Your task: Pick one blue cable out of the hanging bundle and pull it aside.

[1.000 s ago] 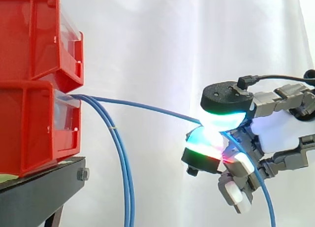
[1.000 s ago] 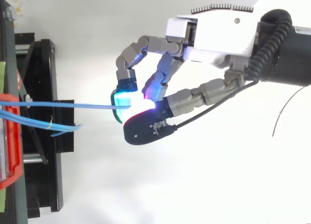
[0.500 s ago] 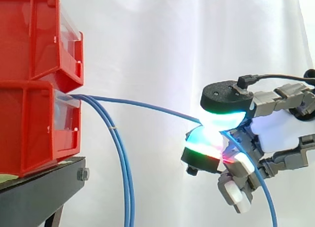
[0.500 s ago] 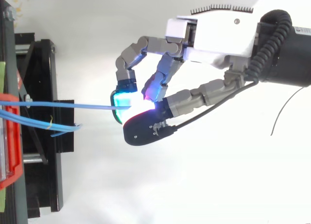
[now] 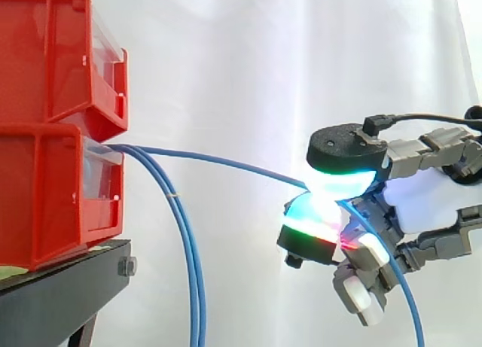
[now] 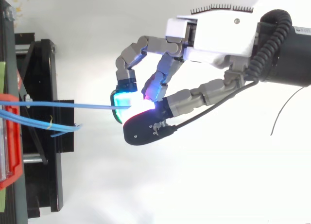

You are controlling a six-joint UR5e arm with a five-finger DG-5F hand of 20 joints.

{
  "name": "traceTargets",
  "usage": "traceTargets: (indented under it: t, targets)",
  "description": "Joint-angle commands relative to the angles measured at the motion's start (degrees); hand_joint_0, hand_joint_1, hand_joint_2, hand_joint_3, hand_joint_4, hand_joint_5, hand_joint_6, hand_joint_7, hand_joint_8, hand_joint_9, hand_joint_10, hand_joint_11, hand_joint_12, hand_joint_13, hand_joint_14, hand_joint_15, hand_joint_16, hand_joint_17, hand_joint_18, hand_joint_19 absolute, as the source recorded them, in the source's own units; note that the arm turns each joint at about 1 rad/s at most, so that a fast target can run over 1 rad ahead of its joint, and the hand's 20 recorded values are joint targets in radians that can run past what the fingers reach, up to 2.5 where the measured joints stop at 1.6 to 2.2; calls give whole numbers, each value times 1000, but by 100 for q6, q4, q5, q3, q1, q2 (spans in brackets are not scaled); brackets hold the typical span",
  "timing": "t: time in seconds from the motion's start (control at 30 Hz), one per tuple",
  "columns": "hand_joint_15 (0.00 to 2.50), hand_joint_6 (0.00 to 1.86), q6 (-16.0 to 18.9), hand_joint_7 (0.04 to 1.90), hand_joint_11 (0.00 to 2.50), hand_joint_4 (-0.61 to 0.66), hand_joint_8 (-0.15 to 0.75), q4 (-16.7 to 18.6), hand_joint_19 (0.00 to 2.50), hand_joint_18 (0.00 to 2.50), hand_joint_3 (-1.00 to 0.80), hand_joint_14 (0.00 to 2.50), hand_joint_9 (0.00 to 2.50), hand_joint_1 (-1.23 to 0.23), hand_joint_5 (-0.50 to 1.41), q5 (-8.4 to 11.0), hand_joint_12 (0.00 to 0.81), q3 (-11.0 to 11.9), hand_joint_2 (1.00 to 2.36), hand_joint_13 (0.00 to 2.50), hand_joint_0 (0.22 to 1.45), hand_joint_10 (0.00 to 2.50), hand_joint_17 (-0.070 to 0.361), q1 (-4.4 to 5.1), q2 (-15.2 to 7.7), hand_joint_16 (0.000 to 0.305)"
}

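Where white curtain [image 5: 248, 76] backs red bins [image 5: 41, 181] on black stand [image 5: 68, 283], robot hand [image 6: 218, 34] pinches blue cable [image 5: 226, 163].

One thin blue cable [image 5: 226, 164] drawn taut, slanting from left-centre to centre-right, then dropping to lower right. Remaining bundle [image 5: 194, 287] hangs lower left-centre.

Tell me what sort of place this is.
Likely a robot lab test rig, not a home: red bins stacked on a black stand, a plain white curtain behind them, and a robot hand pinching one blue cable out from the other cables hanging from the bins.
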Motion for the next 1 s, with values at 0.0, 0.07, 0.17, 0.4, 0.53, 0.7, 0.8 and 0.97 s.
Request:
traceTargets:
  t: [0.0, 0.07, 0.17, 0.4, 0.53, 0.7, 0.8, 0.97]
  targets:
    - [595, 917, 0, 1179, 609, 119, 385, 0, 609, 799, 28, 21, 1221, -814, -83, 0, 402, 0, 1020, 939, 588, 17, 119, -4, 0, 53]
    - [596, 918, 0, 1177, 615, 116, 387, 0, 608, 802, 28, 21, 1219, -814, -83, 0, 401, 0, 1020, 940, 588, 19, 120, 5, 0, 53]
    - [598, 917, 0, 1185, 617, 118, 386, 0, 606, 805, 25, 21, 1220, -814, -84, 0, 401, 0, 1020, 941, 588, 17, 121, -4, 0, 54]
    - [598, 917, 0, 1179, 607, 120, 387, 0, 613, 812, 22, 19, 1218, -811, -84, 0, 405, 0, 1020, 948, 586, 17, 123, 5, 0, 55]
    - [601, 917, 0, 1179, 613, 125, 389, 0, 621, 822, 25, 20, 1217, -810, -84, 0, 407, 0, 1020, 952, 585, 19, 124, -4, 0, 55]
    - [606, 916, 0, 1187, 616, 122, 387, 0, 620, 825, 26, 20, 1219, -810, -84, 0, 407, 0, 1020, 955, 585, 17, 124, -4, 0, 55]
    - [602, 916, 0, 1187, 611, 124, 394, 0, 622, 827, 26, 20, 1218, -810, -84, 0, 408, 0, 1020, 956, 586, 17, 124, -4, 0, 55]
    - [601, 916, 0, 1189, 608, 123, 391, 0, 622, 830, 23, 21, 1220, -811, -84, 0, 408, 0, 1020, 955, 587, 17, 125, -4, 0, 55]
